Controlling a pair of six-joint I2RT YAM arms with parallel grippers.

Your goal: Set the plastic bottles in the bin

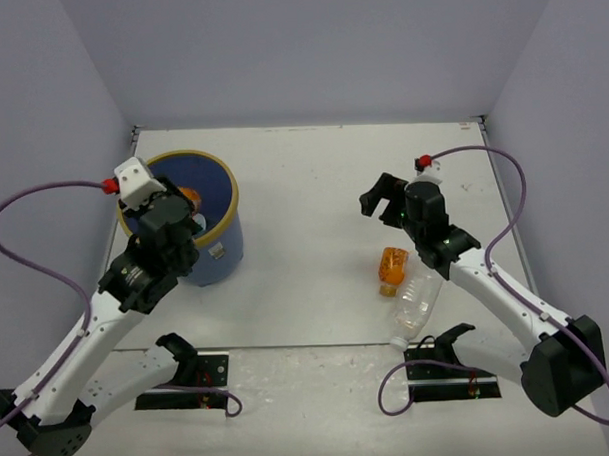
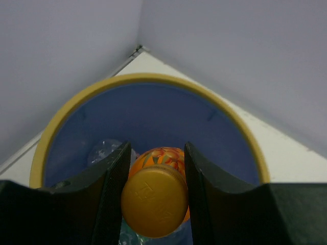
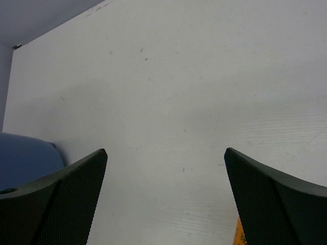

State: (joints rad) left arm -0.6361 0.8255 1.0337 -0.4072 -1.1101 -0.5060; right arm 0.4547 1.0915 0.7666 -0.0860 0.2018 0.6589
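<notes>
My left gripper [image 1: 181,205] hangs over the blue bin [image 1: 229,191] with the yellow rim. It is shut on a stubby orange bottle [image 2: 159,163]. In the left wrist view the fingers [image 2: 115,184] press both sides of the bottle, whose cap faces the camera, above the bin's rim [image 2: 153,77]. A crumpled clear bottle [image 2: 102,151] lies inside. My right gripper [image 1: 381,197] is open and empty over bare table right of centre. Below it lie a second orange bottle [image 1: 391,267] and a larger clear bottle [image 1: 415,306].
The bin stands at the table's left, close to the left wall. Grey walls enclose the white table [image 1: 312,168] on three sides. In the right wrist view the bin's blue side [image 3: 25,158] shows at the left edge. A sliver of the orange bottle [image 3: 239,232] shows at the bottom right.
</notes>
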